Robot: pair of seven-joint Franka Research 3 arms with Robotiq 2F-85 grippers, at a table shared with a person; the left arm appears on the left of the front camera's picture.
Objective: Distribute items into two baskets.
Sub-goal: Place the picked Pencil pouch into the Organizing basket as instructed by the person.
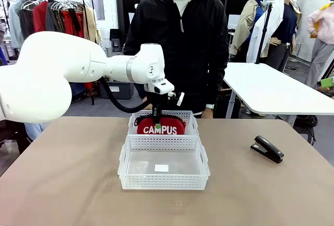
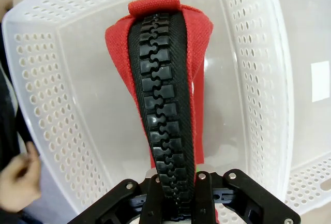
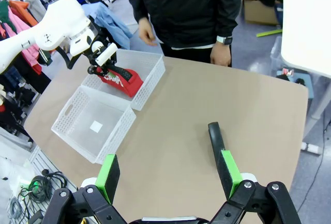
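Left fingers (image 2: pixel 202 200) shut tight on the zip edge of the red pouch (image 1: pixel 160 126), pouch partly down in the upper basket (image 1: pixel 190 117) at frame middle, lower basket (image 1: pixel 162 142) touching it, right fingers (image 3: pixel 227 168) wide open with nothing, black stapler (image 1: pixel 267 149) on the worktop (image 1: pixel 68 184) at middle right

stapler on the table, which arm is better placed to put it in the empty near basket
Right. The stapler lies on the table's right side, and the right end effector is open and empty. The left end effector is shut on the red pouch inside the far basket.
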